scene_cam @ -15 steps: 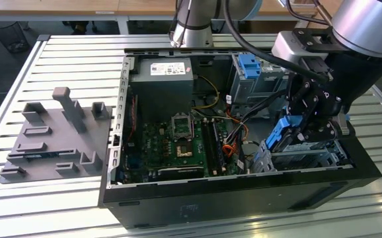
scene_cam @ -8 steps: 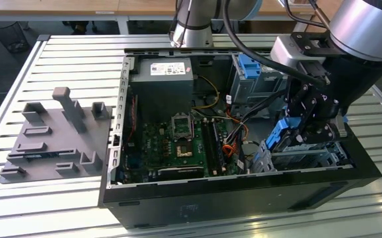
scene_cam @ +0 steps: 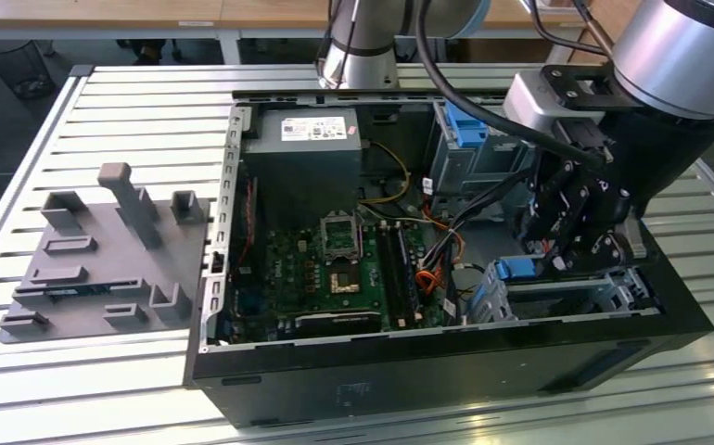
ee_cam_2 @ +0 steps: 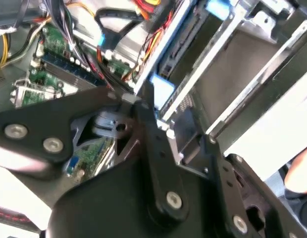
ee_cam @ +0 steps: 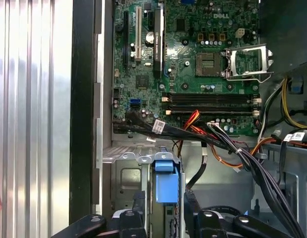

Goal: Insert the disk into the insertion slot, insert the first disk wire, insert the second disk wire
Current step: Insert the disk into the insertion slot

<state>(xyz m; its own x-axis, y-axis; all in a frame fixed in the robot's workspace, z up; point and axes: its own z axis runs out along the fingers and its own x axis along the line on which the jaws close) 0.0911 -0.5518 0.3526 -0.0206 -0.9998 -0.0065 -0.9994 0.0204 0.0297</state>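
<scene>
The fingers (ee_cam: 190, 206) hover part open at the blue frame of the disk (ee_cam: 163, 181), edge-on at the mouth of the insertion slot (ee_cam: 125, 171) in a corner of the computer case (scene_cam: 456, 362); seating looks unfinished, and loose cables (ee_cam: 193, 133) over the motherboard (ee_cam: 193, 74) suggest both connections remain

One disk (ee_cam: 164, 184), one insertion slot (scene_cam: 574, 298).
</scene>
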